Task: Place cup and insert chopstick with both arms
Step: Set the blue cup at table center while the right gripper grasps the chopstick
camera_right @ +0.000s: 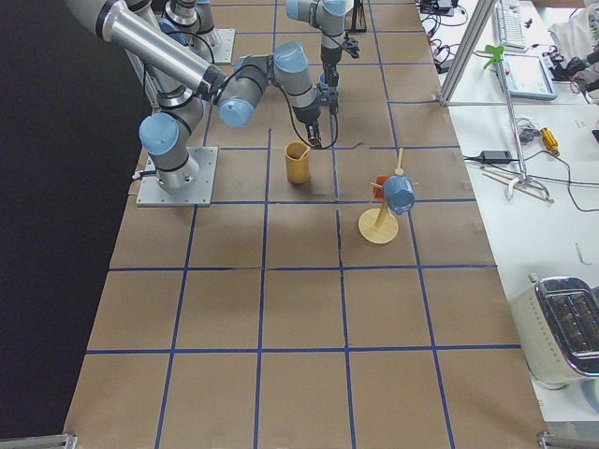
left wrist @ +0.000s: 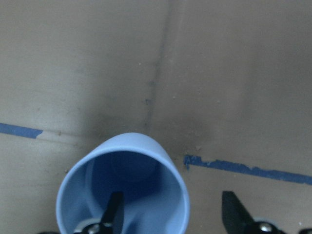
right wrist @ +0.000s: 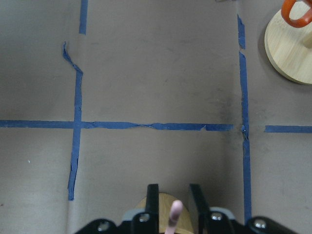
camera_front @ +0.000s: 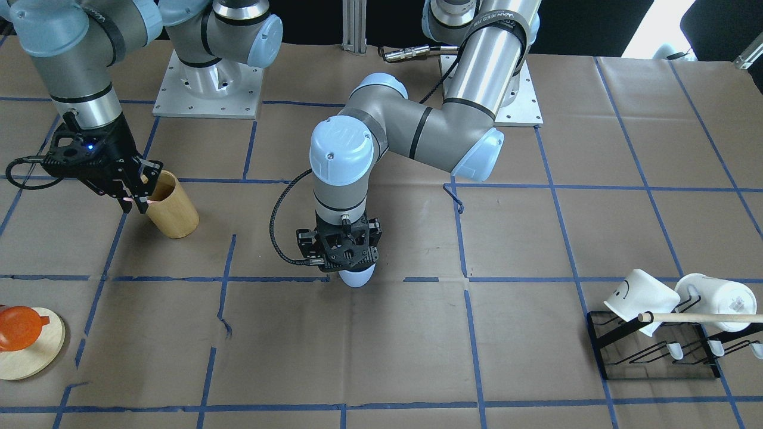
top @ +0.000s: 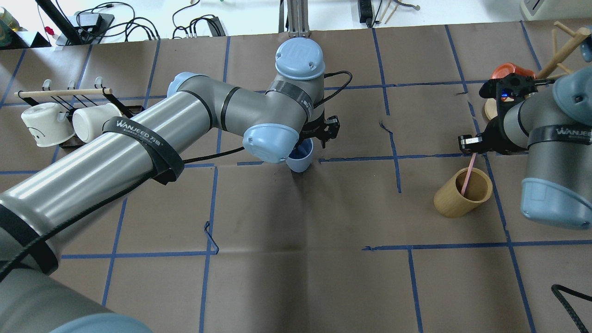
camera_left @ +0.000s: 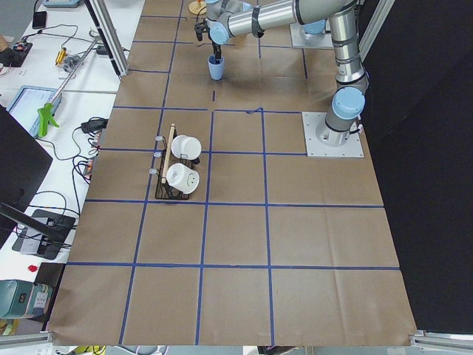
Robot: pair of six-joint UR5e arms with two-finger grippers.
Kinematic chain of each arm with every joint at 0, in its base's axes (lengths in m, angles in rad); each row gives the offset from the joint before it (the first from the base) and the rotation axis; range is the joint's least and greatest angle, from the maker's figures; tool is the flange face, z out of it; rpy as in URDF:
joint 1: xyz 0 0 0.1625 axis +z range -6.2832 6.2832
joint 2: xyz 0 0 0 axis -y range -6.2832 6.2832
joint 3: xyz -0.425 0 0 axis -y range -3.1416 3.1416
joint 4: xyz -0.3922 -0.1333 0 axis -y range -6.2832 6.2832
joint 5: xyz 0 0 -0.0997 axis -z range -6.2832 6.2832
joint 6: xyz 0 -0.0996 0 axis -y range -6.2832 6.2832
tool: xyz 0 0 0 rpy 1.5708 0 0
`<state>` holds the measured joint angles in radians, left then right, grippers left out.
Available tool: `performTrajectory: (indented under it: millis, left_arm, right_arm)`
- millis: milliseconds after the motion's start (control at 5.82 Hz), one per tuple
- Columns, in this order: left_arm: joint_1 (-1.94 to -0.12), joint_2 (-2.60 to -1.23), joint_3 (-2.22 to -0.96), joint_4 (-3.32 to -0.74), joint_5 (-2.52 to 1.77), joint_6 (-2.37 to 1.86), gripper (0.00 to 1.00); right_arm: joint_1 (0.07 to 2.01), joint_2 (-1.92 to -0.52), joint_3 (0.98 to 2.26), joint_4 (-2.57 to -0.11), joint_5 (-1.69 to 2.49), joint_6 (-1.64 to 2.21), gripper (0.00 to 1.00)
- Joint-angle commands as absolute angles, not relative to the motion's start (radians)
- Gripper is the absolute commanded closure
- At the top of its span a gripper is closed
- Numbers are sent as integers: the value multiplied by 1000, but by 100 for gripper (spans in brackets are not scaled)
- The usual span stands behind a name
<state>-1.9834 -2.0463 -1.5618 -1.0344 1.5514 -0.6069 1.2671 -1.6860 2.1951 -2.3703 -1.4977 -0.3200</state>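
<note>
The pale blue cup (camera_front: 359, 277) (top: 300, 161) (left wrist: 122, 180) stands upright on the paper at the table's middle. My left gripper (top: 315, 144) (left wrist: 173, 201) is open and straddles the cup's wall, one finger inside the cup and the other outside, clear of the wall. My right gripper (camera_front: 136, 205) (top: 472, 149) (right wrist: 173, 189) is over the far rim of the tan bamboo cup (camera_front: 176, 217) (top: 455, 203). It is closing on the top of a pink chopstick (top: 467, 178) (right wrist: 174, 214), whose lower end is inside the bamboo cup.
A black rack (camera_front: 656, 357) with two white mugs (camera_front: 644, 292) and a wooden dowel (camera_front: 703, 317) stands on my left side. A round wooden stand (camera_front: 36, 351) with an orange cup (camera_front: 18, 328) is beyond the bamboo cup on my right side.
</note>
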Motion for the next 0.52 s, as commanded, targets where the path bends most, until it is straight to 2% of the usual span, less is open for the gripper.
performTrajectory:
  millis: [0, 344]
  left_arm:
    - [-1947, -1969, -1501, -1131, 1552, -586, 1]
    - [-1790, -1816, -1459, -1318, 1423, -449, 1]
  right_arm:
    - [1267, -1687, 2192, -2378, -1485, -319, 89]
    - [1269, -1700, 2140, -2362, -1486, -313, 90]
